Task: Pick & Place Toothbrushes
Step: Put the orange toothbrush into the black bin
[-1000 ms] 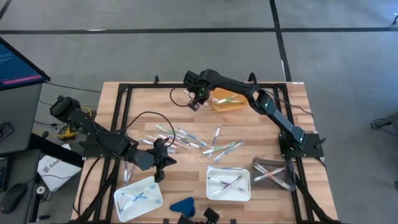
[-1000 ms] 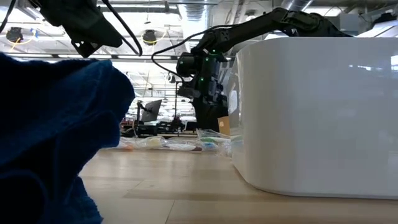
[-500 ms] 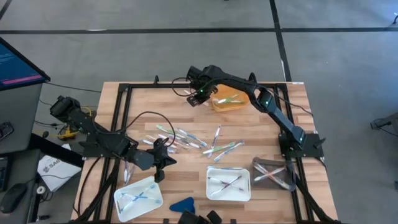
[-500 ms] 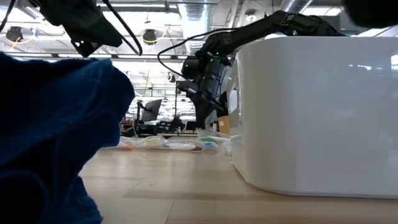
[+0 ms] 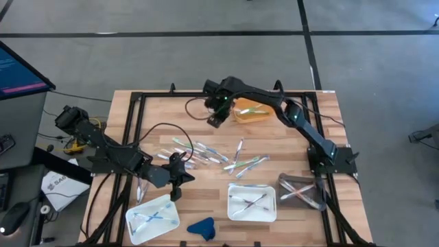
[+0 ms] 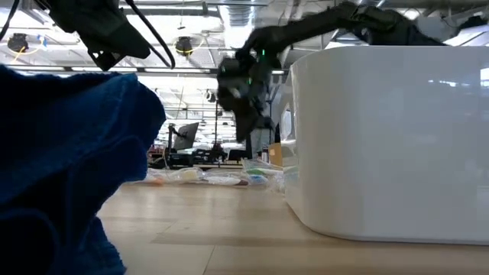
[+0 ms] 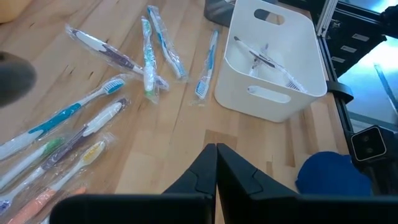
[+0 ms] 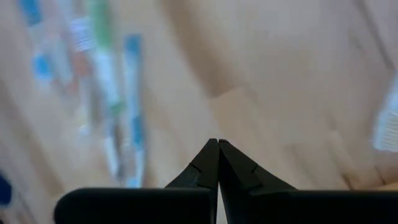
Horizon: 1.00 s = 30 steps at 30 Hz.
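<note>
the right hand (image 8: 217, 142) shows its two dark fingers pressed together into a point, nothing between them, above the pale wooden tabletop (image 8: 267, 68). beyond the fingertips lie several blurred white toothbrushes with blue, green and orange accents (image 8: 106, 87).

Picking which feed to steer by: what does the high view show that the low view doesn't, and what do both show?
Only the high view shows the orange tray, the clear bin, the second white bin and the left end effector, shut near that bin.

Only the low view shows the room behind the table; the blue cloth and the white bin block most of the table.

Both show the right end effector, raised and shut, the white bin, the cloth and loose toothbrushes.
</note>
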Tool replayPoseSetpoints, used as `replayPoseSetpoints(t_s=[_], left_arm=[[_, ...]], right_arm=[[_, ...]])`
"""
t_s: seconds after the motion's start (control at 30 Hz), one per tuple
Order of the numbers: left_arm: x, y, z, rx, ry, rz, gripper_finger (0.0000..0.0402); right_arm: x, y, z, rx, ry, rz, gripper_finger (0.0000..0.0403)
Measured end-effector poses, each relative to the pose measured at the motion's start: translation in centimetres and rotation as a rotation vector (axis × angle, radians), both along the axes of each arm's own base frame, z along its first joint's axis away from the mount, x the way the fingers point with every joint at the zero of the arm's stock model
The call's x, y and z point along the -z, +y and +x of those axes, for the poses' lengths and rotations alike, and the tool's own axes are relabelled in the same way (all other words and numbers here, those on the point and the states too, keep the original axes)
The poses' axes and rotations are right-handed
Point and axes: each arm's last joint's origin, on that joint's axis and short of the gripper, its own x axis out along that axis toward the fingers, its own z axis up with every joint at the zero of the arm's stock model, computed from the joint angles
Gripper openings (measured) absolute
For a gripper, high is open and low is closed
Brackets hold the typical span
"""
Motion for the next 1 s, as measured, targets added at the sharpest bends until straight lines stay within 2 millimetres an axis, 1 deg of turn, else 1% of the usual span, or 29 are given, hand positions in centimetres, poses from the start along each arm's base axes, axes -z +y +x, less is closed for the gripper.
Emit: replayPoseSetpoints(t_s=[0.13,0.23,0.4,0.47,0.53,0.63,0.77,0.9,1.0], left_arm=[[0.0,0.2,0.1,-0.026,-0.014,0.042,0.0000],[-0.1,0.7,0.2,-0.082,-0.030,0.079,0.0000],[0.1,2.0,0.9,-0.170,-0.033,0.133,0.0000],[0.3,2.8,1.4,-0.207,-0.028,0.138,0.0000],[0.8,3.7,2.0,-0.251,-0.007,0.150,0.0000],[1.8,5.4,3.1,-0.322,0.030,0.157,0.0000],[3.3,8.0,4.7,-0.410,0.064,0.143,0.0000],[4.6,10.8,6.2,-0.502,0.053,0.125,0.0000],[4.8,13.2,7.1,-0.547,0.006,0.160,0.0000]], right_arm=[[-4.4,3.5,-0.1,-0.125,-0.091,-0.051,0.0000],[-8.1,6.2,-0.9,-0.181,-0.153,-0.097,0.0000],[-14.6,10.3,-3.4,-0.228,-0.277,-0.222,0.0000],[-16.5,11.7,-4.6,-0.224,-0.319,-0.266,0.0000],[-18.0,13.0,-5.7,-0.214,-0.366,-0.295,0.0000],[-19.5,14.7,-7.7,-0.195,-0.431,-0.324,0.0000],[-20.1,16.3,-10.6,-0.150,-0.517,-0.350,0.0000],[-19.3,17.2,-13.4,-0.111,-0.624,-0.347,0.0000],[-18.1,17.8,-15.4,-0.093,-0.710,-0.339,0.0000]])
